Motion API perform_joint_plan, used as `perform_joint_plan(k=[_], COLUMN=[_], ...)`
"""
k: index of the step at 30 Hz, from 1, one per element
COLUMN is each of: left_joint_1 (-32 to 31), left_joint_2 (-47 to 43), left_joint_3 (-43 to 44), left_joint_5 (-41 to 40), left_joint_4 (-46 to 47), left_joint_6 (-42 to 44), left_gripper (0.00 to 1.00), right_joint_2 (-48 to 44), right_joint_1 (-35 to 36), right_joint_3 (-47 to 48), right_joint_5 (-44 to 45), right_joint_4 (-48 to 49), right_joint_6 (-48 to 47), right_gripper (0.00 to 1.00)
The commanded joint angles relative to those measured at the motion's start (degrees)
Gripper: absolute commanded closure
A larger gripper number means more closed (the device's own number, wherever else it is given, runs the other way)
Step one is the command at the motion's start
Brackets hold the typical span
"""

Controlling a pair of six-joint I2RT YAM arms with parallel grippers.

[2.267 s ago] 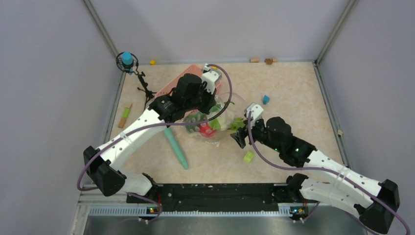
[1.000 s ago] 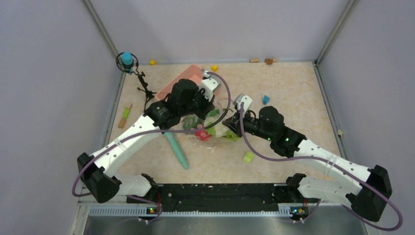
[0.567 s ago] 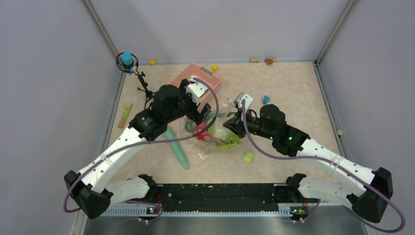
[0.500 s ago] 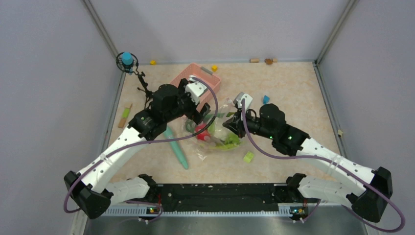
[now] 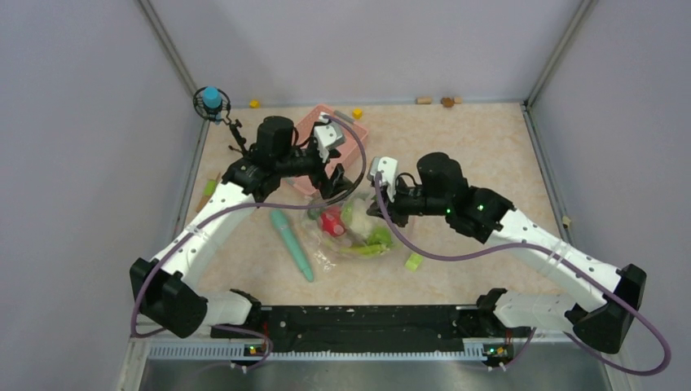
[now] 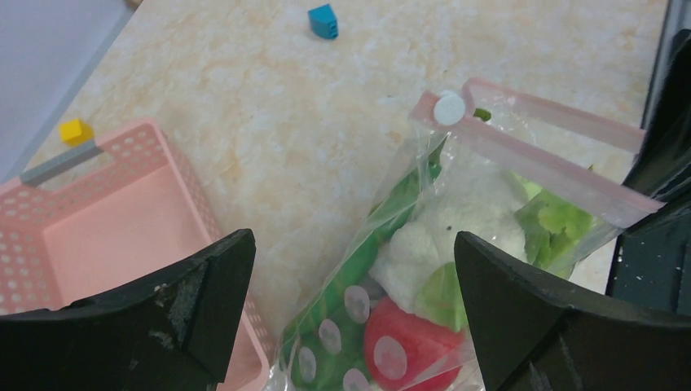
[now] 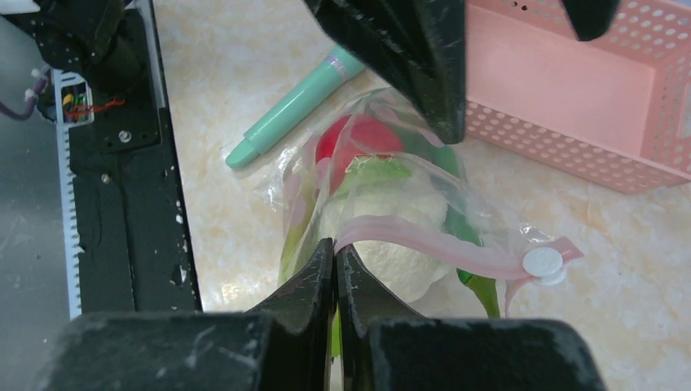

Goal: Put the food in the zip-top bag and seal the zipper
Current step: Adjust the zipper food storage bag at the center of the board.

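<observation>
Pink zipper (image 7: 440,244) between tips of the right end effector (image 7: 335,248)

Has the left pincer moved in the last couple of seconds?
Yes. The left pincer has opened and drawn back from the clear zip-top bag toward the pink plastic basket.

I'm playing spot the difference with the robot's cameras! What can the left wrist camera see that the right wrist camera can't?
Only the left wrist camera shows the small blue block and yellow block.

Only the right wrist camera shows the long teal stick. There the right hand pinches the zipper.

Both show the pink basket and the zip-top bag with the red tomato and white cauliflower inside.
</observation>
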Motion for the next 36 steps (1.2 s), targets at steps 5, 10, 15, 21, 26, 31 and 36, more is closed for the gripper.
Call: perform_joint_plan(k=[5, 10, 15, 21, 26, 31, 36], left_joint_1=[0.31, 0.16, -0.04, -0.07, -0.33, -1.11, -1.25], left_joint_2=[9.45, 15.47, 17.14, 14.13, 14.52, 14.6, 13.08], left_joint_3=[11.41, 16.5, 15.67, 7.96, 6.66, 5.43, 3.73], left_joint_5=[12.86, 19.83, 20.22, 16.37, 17.22, 15.99, 14.42], left_joint_4=[-2.67, -10.57, -10.48, -3.29, -3.02, -3.45, -3.36], left_joint_6=[4.81, 12.17, 13.28, 10.66, 8.36, 8.11, 7.73], left_gripper=[0.03, 0.03, 0.03, 0.03, 0.03, 0.03, 0.03], right_joint_2=[2.15, 2.76, -0.92, -11.69, -23.24, -28.87, -30.48], right_joint_1=[0.97, 1.08, 1.07, 1.02, 1.04, 1.0, 1.04], right_joint_3=[3.71, 3.28, -3.9, -18.26, -27.77, -33.71, -38.37], right_joint_5=[-5.22, -5.05, 4.6, 19.39, 27.06, 37.76, 44.44], right_joint_4=[-6.16, -6.39, 1.83, 12.48, 13.36, 8.97, 8.81], right_joint_6=[-8.51, -9.96, -0.47, 17.84, 30.96, 42.25, 49.92], right_gripper=[1.0, 1.0, 1.0, 1.0, 0.99, 0.96, 0.93])
